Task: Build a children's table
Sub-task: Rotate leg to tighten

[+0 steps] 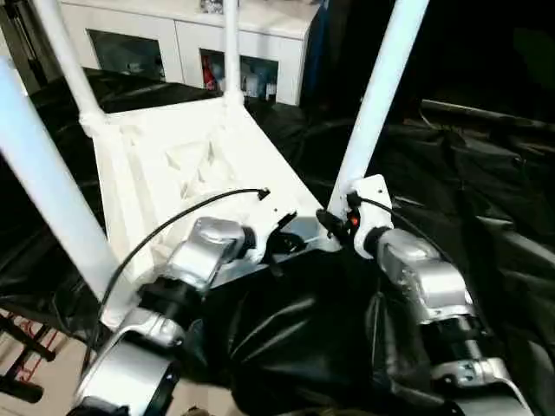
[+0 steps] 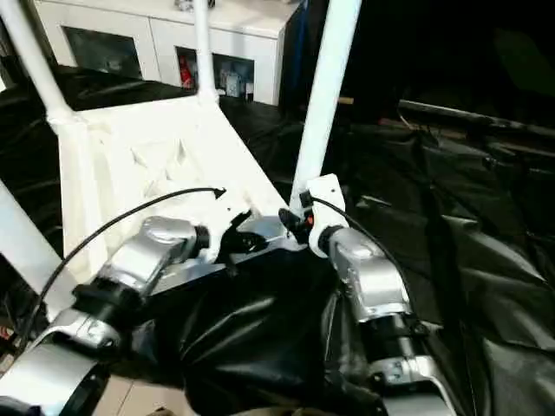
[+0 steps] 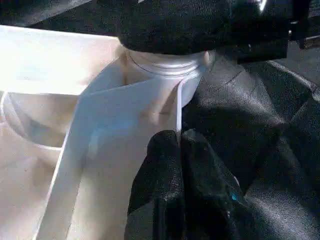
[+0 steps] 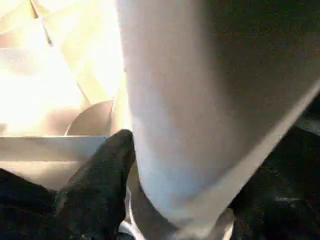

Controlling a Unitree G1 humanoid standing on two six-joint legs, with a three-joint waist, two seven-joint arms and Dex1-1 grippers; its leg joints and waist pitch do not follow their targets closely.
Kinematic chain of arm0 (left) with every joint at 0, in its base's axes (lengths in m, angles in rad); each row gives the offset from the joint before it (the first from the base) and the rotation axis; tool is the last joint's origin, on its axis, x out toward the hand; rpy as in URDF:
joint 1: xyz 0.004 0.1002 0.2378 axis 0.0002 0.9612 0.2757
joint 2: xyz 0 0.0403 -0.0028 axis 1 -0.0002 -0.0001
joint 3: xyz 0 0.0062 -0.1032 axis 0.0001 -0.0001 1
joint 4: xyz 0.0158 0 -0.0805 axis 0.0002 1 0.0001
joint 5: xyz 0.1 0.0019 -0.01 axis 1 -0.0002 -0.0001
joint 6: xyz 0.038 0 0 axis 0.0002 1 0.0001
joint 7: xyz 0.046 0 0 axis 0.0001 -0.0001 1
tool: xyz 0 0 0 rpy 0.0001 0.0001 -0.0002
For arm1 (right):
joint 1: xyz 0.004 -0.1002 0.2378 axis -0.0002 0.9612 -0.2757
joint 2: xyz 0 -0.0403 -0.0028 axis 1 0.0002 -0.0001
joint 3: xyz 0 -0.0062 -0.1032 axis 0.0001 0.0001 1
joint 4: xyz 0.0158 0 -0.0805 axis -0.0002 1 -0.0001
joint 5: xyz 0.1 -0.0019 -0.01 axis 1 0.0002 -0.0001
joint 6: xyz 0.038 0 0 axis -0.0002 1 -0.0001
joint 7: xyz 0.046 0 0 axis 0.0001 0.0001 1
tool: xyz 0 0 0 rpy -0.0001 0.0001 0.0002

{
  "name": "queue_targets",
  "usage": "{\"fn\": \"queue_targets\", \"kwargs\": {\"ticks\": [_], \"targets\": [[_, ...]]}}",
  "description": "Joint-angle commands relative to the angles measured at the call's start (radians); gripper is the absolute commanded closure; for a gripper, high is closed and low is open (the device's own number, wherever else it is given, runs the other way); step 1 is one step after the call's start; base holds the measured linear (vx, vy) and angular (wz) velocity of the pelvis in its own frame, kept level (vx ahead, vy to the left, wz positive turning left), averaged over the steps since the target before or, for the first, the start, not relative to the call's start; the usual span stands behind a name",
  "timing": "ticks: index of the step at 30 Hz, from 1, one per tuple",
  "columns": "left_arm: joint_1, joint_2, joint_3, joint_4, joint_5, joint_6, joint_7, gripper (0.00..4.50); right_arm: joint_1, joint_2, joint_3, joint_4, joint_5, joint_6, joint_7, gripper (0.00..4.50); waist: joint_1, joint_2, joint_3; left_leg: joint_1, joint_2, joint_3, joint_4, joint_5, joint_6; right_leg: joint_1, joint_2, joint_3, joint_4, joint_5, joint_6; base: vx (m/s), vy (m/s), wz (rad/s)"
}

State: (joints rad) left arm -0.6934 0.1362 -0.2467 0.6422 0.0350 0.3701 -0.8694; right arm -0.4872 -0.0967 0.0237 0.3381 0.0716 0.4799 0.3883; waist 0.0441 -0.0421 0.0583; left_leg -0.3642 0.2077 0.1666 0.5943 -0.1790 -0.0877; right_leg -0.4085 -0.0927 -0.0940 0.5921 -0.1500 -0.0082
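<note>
While the table top (image 1: 186, 169) lies upside down on black sheeting (image 1: 451, 182), its ribbed, X-braced underside faces up and four legs stand in the corner sockets. Near-right leg (image 1: 375, 95) rises steeply, a smooth white tapered tube leaning slightly right; near-left leg (image 1: 43, 173) crosses the left edge of the head view; far-left leg (image 1: 65, 56) and far-right leg (image 1: 231, 48) stand at the far corners.

Left gripper (image 3: 177, 150) is clenched, its black fingers pinched on the thin near rim of the top just beside the near-right corner socket (image 3: 165, 70). Right gripper (image 1: 334, 221) sits at the base of the near-right leg, one textured black finger (image 4: 100, 185) on one side of the tube and touching it; the second finger cannot be made out, so whether it grasps the leg cannot be told.

Open room: wrinkled glossy sheeting spreads wide to the right and near side, well apart from the top. Far side is closed off by white cabinets (image 1: 182, 39) with glass doors. Left edge of the top lies on the sheeting, with pale floor (image 1: 35, 381) beyond it at the near left. Silver forearms crowd the near edge; a black cable (image 1: 173, 225) arcs over the left wrist.
</note>
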Motion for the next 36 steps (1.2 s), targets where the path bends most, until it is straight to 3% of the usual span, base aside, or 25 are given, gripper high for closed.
{"fn": "queue_targets", "kwargs": {"ticks": [1, 5, 11, 17, 20, 23, 27, 32, 34, 36], "targets": [[-0.038, -0.054, -0.028, -0.055, -0.034, -0.051, -0.038, 4.50, -0.001, 0.038, 0.112, -0.020, 0.049, 0.037, 0.134, 1.34, 0.005, 0.006, -0.071, 0.002, 0.015, -0.004, -0.079, -0.265, 0.006, 0.050, -0.049, 0.041, -0.084, -0.382, -0.129, 0.000, 0.000, 0.00], [0.001, -0.009, -0.052, -0.096, -0.045, -0.092, -0.136, 4.50, 0.028, -0.063, 0.155, -0.060, 0.029, -0.009, 0.254, 1.26, 0.007, 0.006, -0.072, -0.002, 0.018, -0.001, -0.077, -0.234, 0.025, 0.058, -0.049, 0.045, -0.074, -0.300, -0.158, 0.000, 0.000, 0.00], [0.042, 0.054, -0.071, -0.142, -0.057, -0.106, -0.237, 4.50, 0.035, -0.149, 0.146, -0.047, 0.010, -0.057, 0.323, 1.26, 0.011, 0.005, -0.073, 0.004, 0.022, 0.003, -0.074, -0.204, 0.034, 0.057, -0.053, 0.048, -0.063, -0.250, -0.200, 0.000, 0.000, 0.00], [0.111, 0.149, -0.094, -0.259, -0.114, -0.099, -0.431, 4.50, 0.063, -0.270, 0.163, -0.129, 0.084, -0.022, 0.552, 1.26, 0.024, 0.007, -0.071, 0.013, 0.028, 0.006, -0.075, -0.215, 0.041, 0.052, -0.050, 0.052, -0.059, -0.227, -0.219, 0.000, 0.000, 0.00], [0.127, 0.176, -0.105, -0.288, -0.127, -0.086, -0.473, 4.50, 0.072, -0.292, 0.174, -0.146, 0.103, -0.016, 0.604, 1.26, 0.029, 0.008, -0.071, 0.012, 0.029, 0.006, -0.075, -0.214, 0.041, 0.053, -0.051, 0.052, -0.056, -0.220, -0.224, 0.000, 0.000, 0.00], [0.140, 0.202, -0.105, -0.306, -0.135, -0.071, -0.493, 4.50, 0.083, -0.311, 0.186, -0.157, 0.115, -0.011, 0.655, 1.60, 0.041, 0.004, -0.067, 0.016, 0.028, 0.008, -0.077, -0.241, 0.028, 0.048, -0.053, 0.053, -0.064, -0.296, -0.201, 0.000, 0.000, 0.00], [0.142, 0.209, -0.099, -0.313, -0.127, -0.066, -0.492, 4.50, 0.091, -0.317, 0.196, -0.167, 0.125, -0.001, 0.671, 1.78, 0.041, -0.005, -0.066, 0.012, 0.026, 0.006, -0.078, -0.247, 0.014, 0.048, -0.054, 0.053, -0.070, -0.360, -0.171, 0.000, 0.000, 0.00], [0.140, 0.208, -0.095, -0.314, -0.124, -0.056, -0.474, 4.50, 0.098, -0.300, 0.208, -0.184, 0.129, 0.010, 0.663, 1.81, 0.040, -0.007, -0.068, 0.009, 0.025, 0.006, -0.076, -0.219, 0.017, 0.049, -0.054, 0.053, -0.068, -0.354, -0.160, 0.000, 0.000, 0.00], [0.129, 0.185, -0.089, -0.279, -0.100, -0.061, -0.411, 4.50, 0.095, -0.250, 0.194, -0.168, 0.115, 0.008, 0.581, 1.82, 0.040, -0.001, -0.069, 0.008, 0.025, 0.005, -0.077, -0.211, 0.015, 0.048, -0.054, 0.053, -0.066, -0.341, -0.163, 0.000, 0.000, 0.00], [0.122, 0.170, -0.083, -0.263, -0.090, -0.062, -0.378, 4.50, 0.088, -0.221, 0.179, -0.150, 0.106, 0.013, 0.522, 1.82, 0.036, -0.003, -0.069, 0.006, 0.022, 0.005, -0.077, -0.213, 0.007, 0.049, -0.052, 0.051, -0.067, -0.343, -0.160, 0.000, 0.000, 0.00]]}}
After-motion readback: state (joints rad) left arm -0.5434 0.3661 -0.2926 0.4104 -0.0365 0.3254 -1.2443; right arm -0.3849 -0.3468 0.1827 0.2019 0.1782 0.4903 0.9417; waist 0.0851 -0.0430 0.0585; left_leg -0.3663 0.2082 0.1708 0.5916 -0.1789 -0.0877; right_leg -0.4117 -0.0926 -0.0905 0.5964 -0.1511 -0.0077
